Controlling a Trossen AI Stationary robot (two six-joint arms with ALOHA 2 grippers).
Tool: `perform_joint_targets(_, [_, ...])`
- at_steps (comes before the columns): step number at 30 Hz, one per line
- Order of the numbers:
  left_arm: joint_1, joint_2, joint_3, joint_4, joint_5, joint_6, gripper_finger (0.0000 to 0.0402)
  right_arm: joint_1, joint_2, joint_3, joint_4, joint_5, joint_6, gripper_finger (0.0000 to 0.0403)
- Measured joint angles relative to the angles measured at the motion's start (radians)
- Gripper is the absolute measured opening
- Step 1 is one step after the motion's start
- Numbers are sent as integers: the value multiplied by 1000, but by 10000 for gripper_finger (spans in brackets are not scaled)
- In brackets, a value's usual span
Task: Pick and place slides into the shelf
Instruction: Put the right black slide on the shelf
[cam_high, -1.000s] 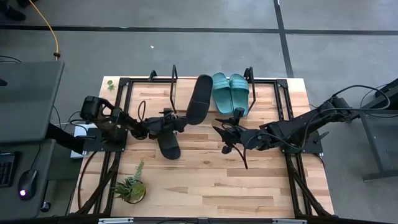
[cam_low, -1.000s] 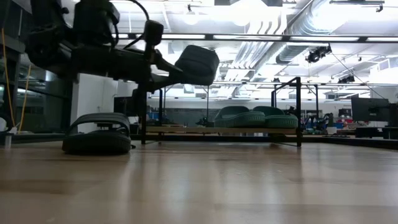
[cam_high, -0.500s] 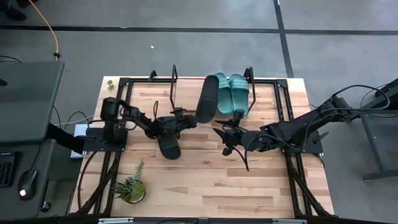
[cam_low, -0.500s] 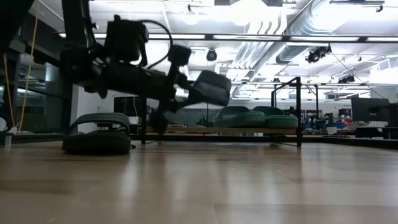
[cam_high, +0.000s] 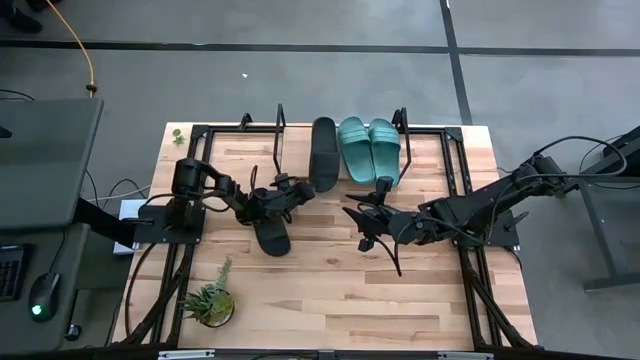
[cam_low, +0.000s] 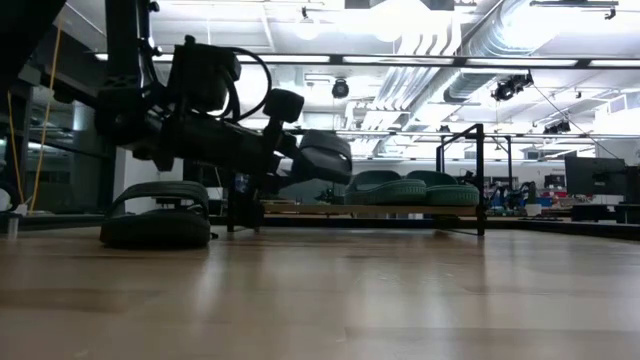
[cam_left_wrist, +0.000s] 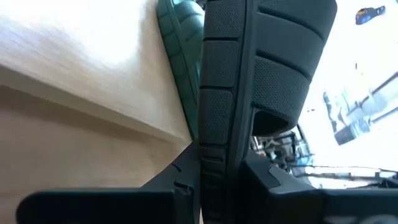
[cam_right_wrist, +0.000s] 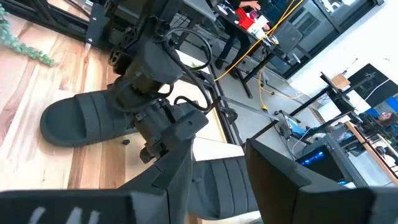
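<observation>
**Ana:** Butcher-block tabletop (cam_high: 330, 290) fills the middle of the overhead frame, grey floor around it. What sits on it, left to right?

**Ben:** Lower left, a small potted plant (cam_high: 210, 303). Left of centre, the left gripper (cam_high: 300, 187) is clamped on the toe end of a black slide (cam_high: 323, 152), which is just above the shelf (cam_high: 300, 150) at upper centre, touching the teal pair (cam_high: 369, 150) just to its right. A second black slide (cam_high: 271, 236) rests on the tabletop below the left arm. Right of centre, the right gripper (cam_high: 368, 222) hovers over bare wood, its fingers parted and holding nothing.

**Ana:** How would such a slide handle?

**Ben:** My judgement: light moulded foam, springy rather than rigid, matte and not slippery, hard to damage. The sole edge at the toe, where the left fingers pinch now, gives a flat bite. The arched strap is the other good hold.

**Ana:** And the level view?

**Ben:** At left the loose black slide (cam_low: 157, 214) sits on the table. The held one (cam_low: 322, 158) is at centre, low over the shelf board (cam_low: 340, 209).

**Ana:** What differs from a second ago?

**Ben:** The held slide was then tilted, raised and left of the teal pair. It has swung right and down, squared up beside them. The left arm has reached farther in. The right arm has not moved.
</observation>
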Motion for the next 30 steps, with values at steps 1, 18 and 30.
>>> perform_joint_targets(1, [0,0,0,0,-5,-4,57,0,0,0,0,0,0,140])
perform_joint_targets(18, [81,0,11,-35,94,-66,59,0,0,0,2,0,0,140])
perform_joint_targets(30, [78,0,88,-206,107,-106,58,0,0,0,20,-10,0,140])
